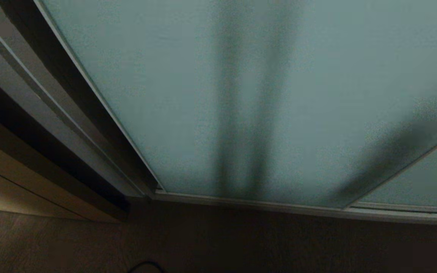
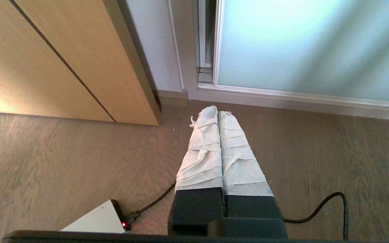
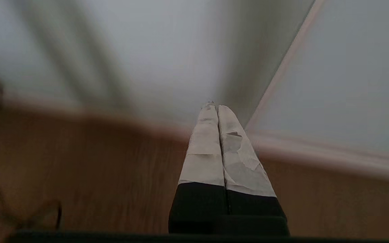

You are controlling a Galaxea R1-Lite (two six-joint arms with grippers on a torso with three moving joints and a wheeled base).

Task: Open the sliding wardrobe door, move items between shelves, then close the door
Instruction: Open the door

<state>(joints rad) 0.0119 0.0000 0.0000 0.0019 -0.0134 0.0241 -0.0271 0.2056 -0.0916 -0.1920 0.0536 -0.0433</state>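
**Wardrobe door almost shut, both grippers empty and pointing mostly forward**

The sliding wardrobe door (image 1: 279,94) fills most of the head view and stands almost closed: its bottom rail meets the floor track along the full width seen, but a narrow dark gap parts its left frame edge from the grey wardrobe jamb (image 1: 51,113). A second frosted panel (image 1: 423,182) overlaps it at the lower right. No shelf and no bag can be seen; whatever lies behind shows only as dark vertical streaks through the glass.

The panel itself is pale teal, frosted and matt, bordered by a thin silver-grey metal frame. No handle or recess shows in any view, so I judge that a pull would have to come from the frame edge.

The left gripper (image 2: 217,111) hangs over the wood-grain floor (image 2: 62,168), just short of the track, with its cloth-wrapped fingers (image 2: 201,158) pressed together and nothing between them. Its low position beside the light wood cabinet (image 2: 62,57) reads as a parked posture. A black cable (image 2: 329,206) and a small white box (image 2: 96,219) with a red light lie on the floor beneath it.

The right gripper (image 3: 214,106) likewise has its taped fingers closed on nothing, aimed towards the seam where the two panels meet; the surroundings in its view are smeared.

Judgement: with the door almost closed and both grippers empty, either the opening step is yet to begin or the work is finished; the views do not settle which.
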